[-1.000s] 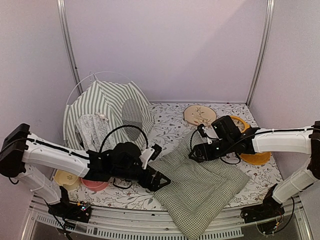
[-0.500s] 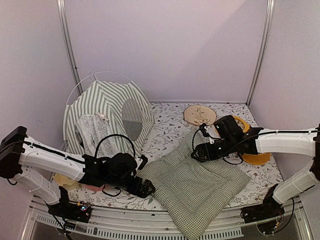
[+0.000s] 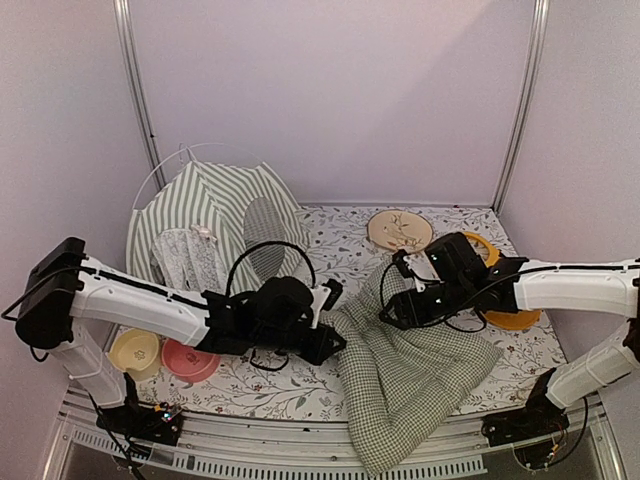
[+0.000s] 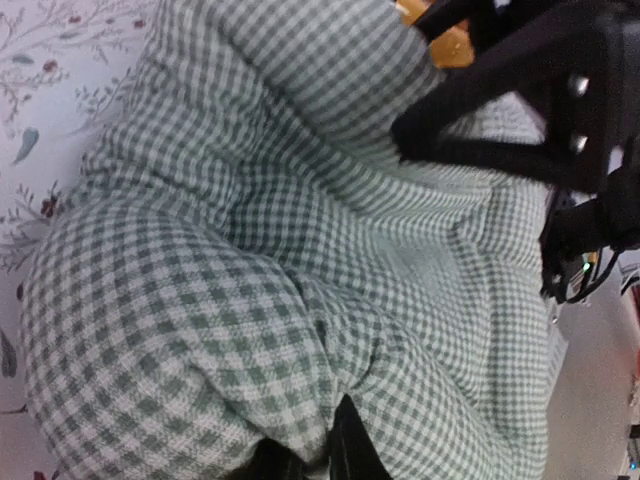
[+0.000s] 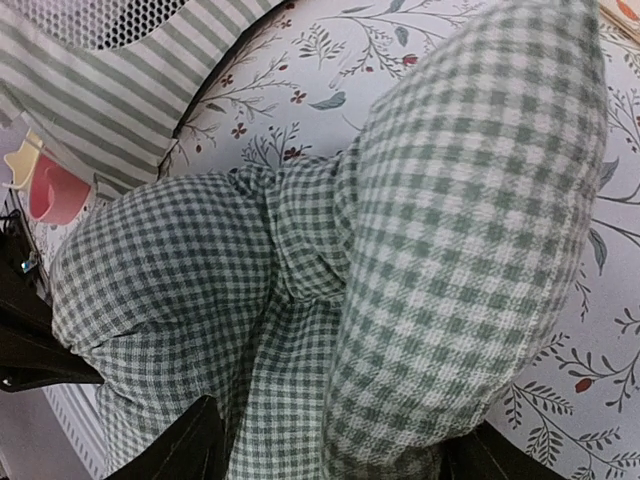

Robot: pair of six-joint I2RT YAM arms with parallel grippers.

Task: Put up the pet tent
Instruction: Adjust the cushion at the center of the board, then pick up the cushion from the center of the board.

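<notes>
The pet tent (image 3: 215,210), green-and-white striped with a round mesh window and lace curtain, stands at the back left; its stripes and mesh show in the right wrist view (image 5: 100,90). A green checked cushion (image 3: 410,370) lies bunched mid-table. My left gripper (image 3: 335,345) is shut on the cushion's left edge, and the checked cloth (image 4: 250,250) fills the left wrist view above the pinching gripper (image 4: 325,450). My right gripper (image 3: 395,310) is open around the cushion's far corner. A thick fold (image 5: 450,220) fills the wide gap of that gripper (image 5: 340,455).
A pink bowl (image 3: 190,360) and a yellow bowl (image 3: 135,350) sit at the front left by the left arm. A beige round plate (image 3: 400,230) lies at the back. An orange dish (image 3: 510,315) lies under the right arm. White frame posts (image 3: 140,100) stand behind.
My left gripper went from open to shut on the cushion's left edge and moved right and away, bunching the cushion narrower. The right gripper's jaws narrowed on the far fold.
</notes>
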